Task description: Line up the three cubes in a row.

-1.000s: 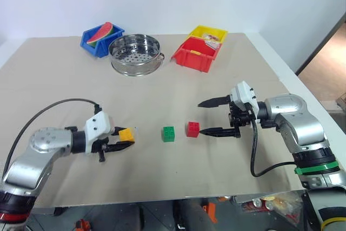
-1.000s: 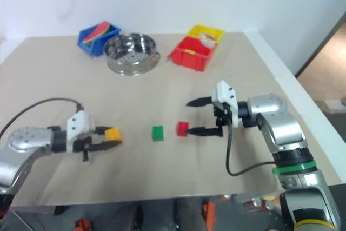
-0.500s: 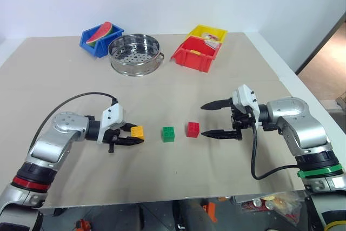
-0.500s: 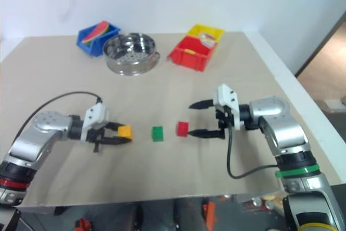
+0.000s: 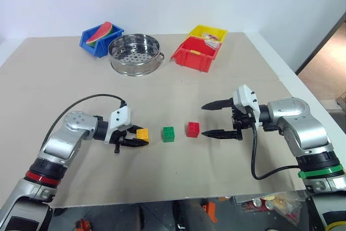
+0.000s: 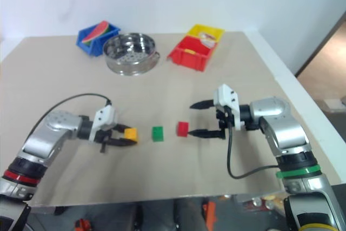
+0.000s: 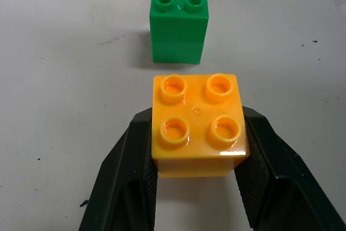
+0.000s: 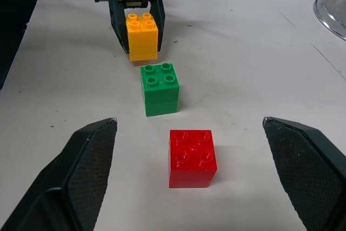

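Yellow cube [image 7: 197,125] is pinched in the left gripper [image 5: 134,137] just beside the green cube [image 5: 168,134], itself beside the red cube [image 5: 192,129] well back from the table's [image 5: 227,74] front edge, so release it level and in line, while the right gripper [image 5: 208,119] waits spread.

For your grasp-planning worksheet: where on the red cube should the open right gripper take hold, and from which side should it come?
Grip the red cube by its two flat side walls, approaching level from the right gripper's side; the top is studded, and the green cube sits on the far side.
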`<state>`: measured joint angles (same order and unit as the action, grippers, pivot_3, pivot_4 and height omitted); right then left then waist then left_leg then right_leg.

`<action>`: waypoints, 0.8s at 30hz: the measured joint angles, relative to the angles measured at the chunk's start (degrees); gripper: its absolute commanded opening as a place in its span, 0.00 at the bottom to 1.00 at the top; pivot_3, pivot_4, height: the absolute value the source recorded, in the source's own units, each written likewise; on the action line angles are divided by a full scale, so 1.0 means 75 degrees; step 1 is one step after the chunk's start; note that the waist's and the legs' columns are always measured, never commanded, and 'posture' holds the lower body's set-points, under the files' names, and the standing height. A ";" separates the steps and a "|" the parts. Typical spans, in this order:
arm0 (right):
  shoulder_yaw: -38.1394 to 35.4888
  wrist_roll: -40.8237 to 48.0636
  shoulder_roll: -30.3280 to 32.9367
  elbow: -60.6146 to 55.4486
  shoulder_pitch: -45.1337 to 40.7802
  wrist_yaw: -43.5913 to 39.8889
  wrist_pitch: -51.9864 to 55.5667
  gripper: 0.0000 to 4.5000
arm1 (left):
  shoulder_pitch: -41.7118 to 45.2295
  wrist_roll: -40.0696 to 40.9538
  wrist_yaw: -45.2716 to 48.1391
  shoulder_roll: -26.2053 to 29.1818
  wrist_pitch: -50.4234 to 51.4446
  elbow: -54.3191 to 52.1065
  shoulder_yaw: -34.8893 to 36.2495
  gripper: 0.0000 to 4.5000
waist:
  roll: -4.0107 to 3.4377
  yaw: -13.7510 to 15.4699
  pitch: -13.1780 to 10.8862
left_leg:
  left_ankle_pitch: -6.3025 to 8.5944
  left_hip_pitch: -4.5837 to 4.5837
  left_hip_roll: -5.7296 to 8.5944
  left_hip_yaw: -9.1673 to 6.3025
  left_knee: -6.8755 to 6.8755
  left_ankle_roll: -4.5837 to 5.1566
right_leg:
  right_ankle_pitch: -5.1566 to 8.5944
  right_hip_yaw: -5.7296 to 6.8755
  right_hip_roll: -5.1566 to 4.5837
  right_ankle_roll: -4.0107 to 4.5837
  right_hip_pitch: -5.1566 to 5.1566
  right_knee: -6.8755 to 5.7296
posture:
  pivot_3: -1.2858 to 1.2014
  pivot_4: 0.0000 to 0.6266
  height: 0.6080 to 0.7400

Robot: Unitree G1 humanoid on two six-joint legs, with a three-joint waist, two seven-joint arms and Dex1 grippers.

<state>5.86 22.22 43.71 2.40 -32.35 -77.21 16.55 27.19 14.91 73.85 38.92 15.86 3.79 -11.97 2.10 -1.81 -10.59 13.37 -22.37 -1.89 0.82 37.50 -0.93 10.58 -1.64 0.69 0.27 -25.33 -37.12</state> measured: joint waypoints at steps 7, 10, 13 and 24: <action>0.0001 -0.0020 0.0000 0.0032 -0.0002 -0.0009 -0.0052 1.00 | 0.0003 -0.0238 -0.0087 -0.0101 -0.0319 0.0326 -0.0012 0.30 | 0.0000 0.0000 0.0000 | 0.0000 0.0000 0.0000 0.0001 0.0000 0.0000 | 0.0000 0.0000 0.0000 0.0000 0.0000 0.0000 | 0.52 0.24 1.00; 0.0002 -0.0031 0.0000 0.0066 -0.0004 -0.0013 -0.0069 1.00 | 0.0092 -0.0388 0.0024 -0.0100 -0.0590 0.0426 -0.0089 0.30 | 0.0000 0.0004 0.0000 | 0.0000 0.0000 0.0002 0.0001 0.0001 0.0000 | -0.0001 -0.0001 -0.0002 -0.0001 0.0001 0.0000 | 0.52 0.24 1.00; 0.0002 -0.0071 0.0000 0.0099 -0.0005 -0.0017 -0.0073 1.00 | 0.0165 -0.0430 0.0139 -0.0107 -0.0725 0.0566 -0.0113 0.30 | 0.0000 0.0002 0.0000 | 0.0000 0.0001 0.0002 0.0003 0.0002 0.0000 | -0.0002 -0.0002 -0.0001 -0.0002 0.0001 0.0000 | 0.52 0.24 1.00; 0.0002 -0.0153 0.0006 0.0142 -0.0005 -0.0017 -0.0117 1.00 | 0.0266 -0.0630 0.0480 -0.0162 -0.0991 0.0901 -0.0296 0.99 | -0.0001 0.0008 0.0001 | -0.0004 0.0003 0.0003 0.0002 0.0010 0.0006 | -0.0012 -0.0002 -0.0002 -0.0012 0.0006 -0.0001 | 0.52 0.24 1.00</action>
<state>5.88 21.07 43.75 3.46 -32.38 -77.34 15.67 29.18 10.19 77.45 37.71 8.43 10.55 -14.19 2.09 -1.75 -10.59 13.34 -22.35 -1.86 0.83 37.58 -0.88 10.49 -1.66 0.67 0.17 -25.29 -37.13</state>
